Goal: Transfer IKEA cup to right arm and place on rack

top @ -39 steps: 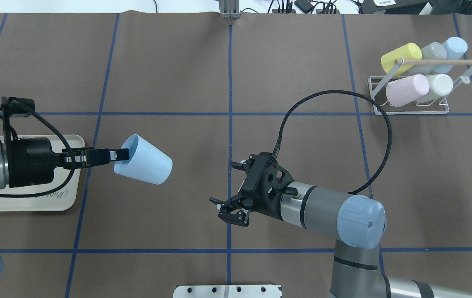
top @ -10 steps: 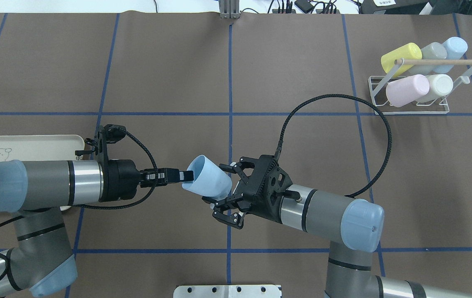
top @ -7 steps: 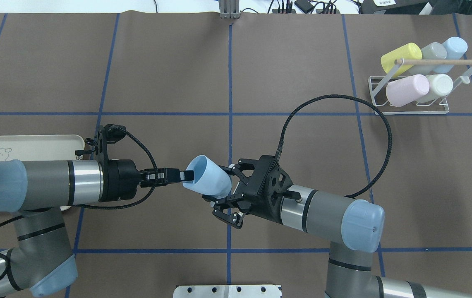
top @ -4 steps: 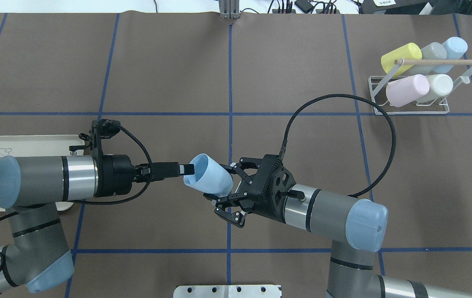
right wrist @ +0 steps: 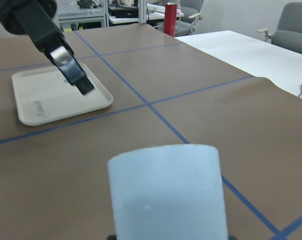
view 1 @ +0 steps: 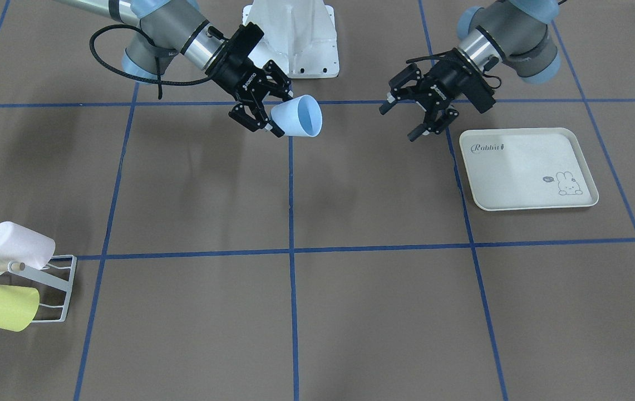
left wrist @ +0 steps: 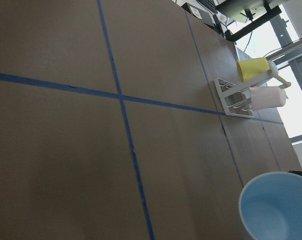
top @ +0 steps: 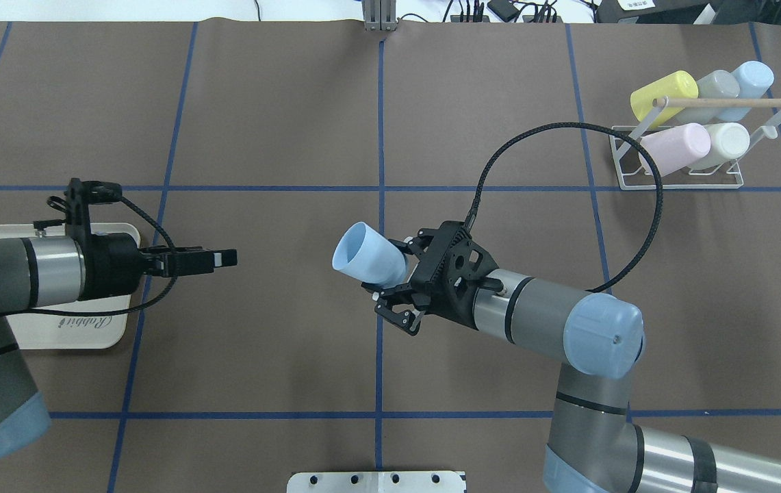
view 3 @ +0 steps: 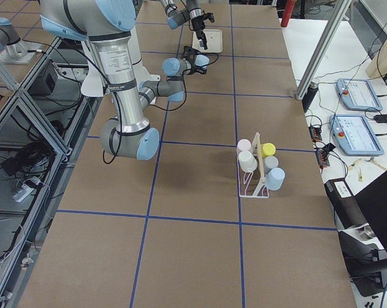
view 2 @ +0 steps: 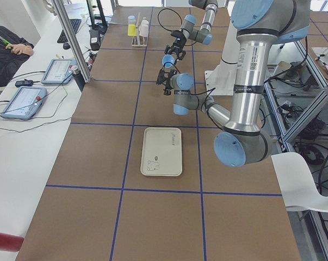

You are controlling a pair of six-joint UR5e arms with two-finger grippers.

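Observation:
The light-blue IKEA cup (top: 365,257) hangs on its side above the table's middle, its open mouth turned toward the left arm. My right gripper (top: 395,277), on the right arm (top: 541,322) with the long cable loop, is shut on the cup's base end (view 1: 295,116). The cup fills the bottom of the right wrist view (right wrist: 166,192). My left gripper (view 1: 403,120) is open and empty, well clear of the cup, near the tray's corner (top: 218,259). The white wire rack (top: 677,181) stands at the far right with a wooden dowel (top: 725,102) across it.
Several cups lie on the rack: yellow (top: 664,96), grey (top: 717,85), blue (top: 753,79), pink (top: 674,149) and white (top: 729,140). A cream rabbit tray (view 1: 523,172) lies under the left arm. Brown table with blue tape lines spreads between cup and rack.
The left gripper let go of the cup's rim, opened and drew back left over the tray. The right gripper closed on the cup and now carries it alone.

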